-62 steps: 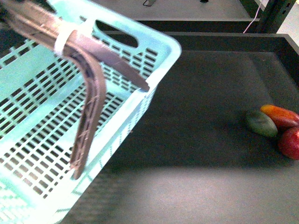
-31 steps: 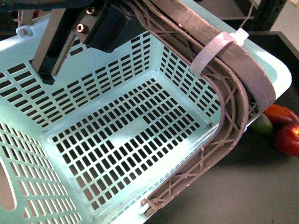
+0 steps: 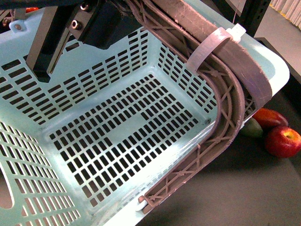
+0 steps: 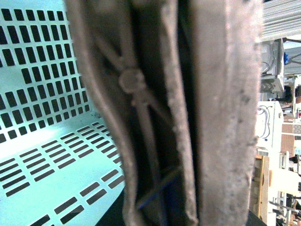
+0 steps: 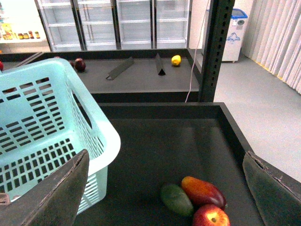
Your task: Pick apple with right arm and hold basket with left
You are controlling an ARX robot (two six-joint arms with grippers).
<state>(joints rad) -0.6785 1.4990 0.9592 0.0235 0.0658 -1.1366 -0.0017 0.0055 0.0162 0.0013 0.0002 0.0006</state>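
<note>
Left hand [image 3: 94,26] seemingly pinching basket [image 3: 275,70]; right hand [image 5: 165,162] spread; basket half-hides green fruit [image 3: 251,128].

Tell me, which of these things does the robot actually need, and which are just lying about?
For the job:
apple
basket

Just lying about:
red-orange fruit
green fruit
yellow fruit on the far shelf
</note>
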